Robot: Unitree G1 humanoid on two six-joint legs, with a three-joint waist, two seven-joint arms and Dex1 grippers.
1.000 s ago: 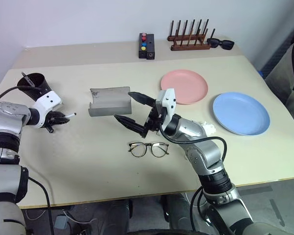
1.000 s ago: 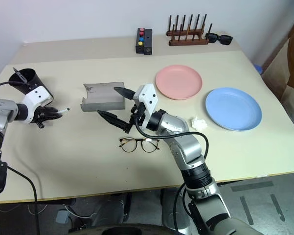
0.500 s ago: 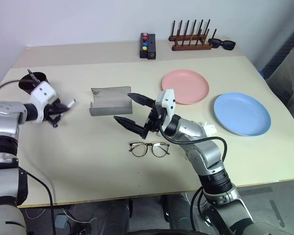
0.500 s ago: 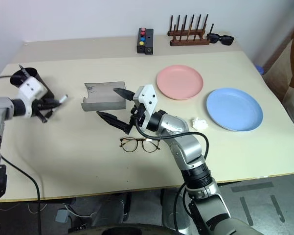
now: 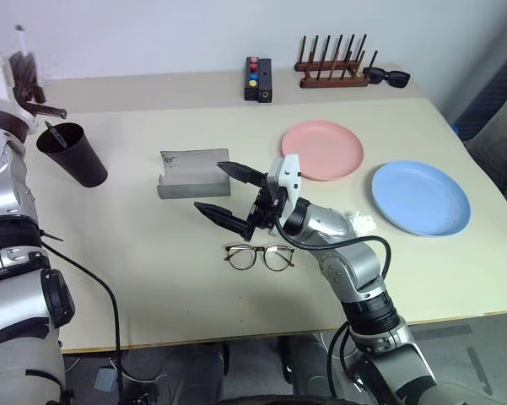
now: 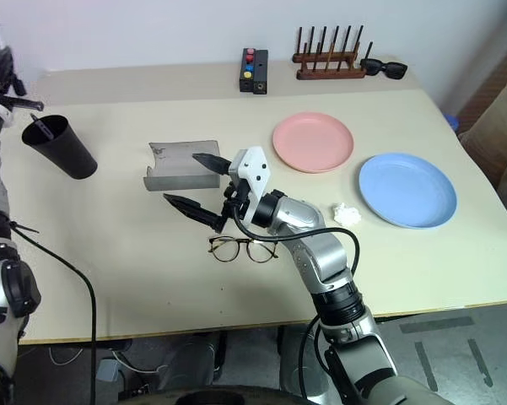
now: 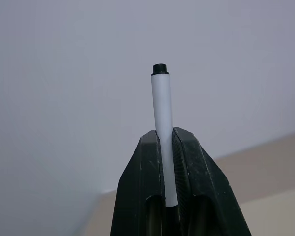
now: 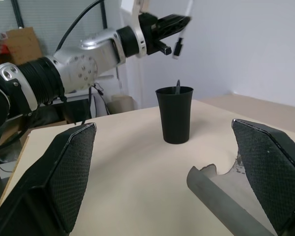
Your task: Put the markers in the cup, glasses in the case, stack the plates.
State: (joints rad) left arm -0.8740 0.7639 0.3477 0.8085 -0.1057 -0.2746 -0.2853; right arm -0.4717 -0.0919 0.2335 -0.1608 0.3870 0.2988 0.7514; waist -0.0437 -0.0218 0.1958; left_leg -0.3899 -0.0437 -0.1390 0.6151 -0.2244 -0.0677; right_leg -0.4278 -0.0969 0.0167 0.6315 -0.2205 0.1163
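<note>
The white marker [image 7: 161,128] is pinched between the pressed-together jaws of the left gripper [image 7: 166,147], its barrel sticking out past the fingertips with a black end on top. In the right wrist view the same gripper [image 8: 173,22] hangs in the air above the black cup [image 5: 72,154], the marker pointing down from it. The cup stands upright at about 9 o'clock on the surface [image 5: 152,270], and the thin dark marker [image 8: 177,87] pokes out above its rim.

The grey case [image 5: 190,173] lies open near the middle of the surface, toward 11 o'clock from the centre. Just beside it, toward 4 o'clock, the right gripper [image 5: 223,192] hovers with its jaws spread wide and nothing between them; one fingertip reaches over the case's right edge. The glasses [image 5: 257,256] lie flat on the surface at 6 o'clock from that gripper, lenses unfolded, apart from the case.

The pink plate [image 5: 321,149] sits at about 1 o'clock, and the blue plate [image 5: 420,197] at 3 o'clock, the two side by side and not stacked. A small white crumpled scrap [image 5: 361,224] lies near the blue plate's left edge.

Along the far edge stand a black box with coloured buttons [image 5: 257,79], a wooden peg rack [image 5: 331,74] and black sunglasses [image 5: 388,76].
</note>
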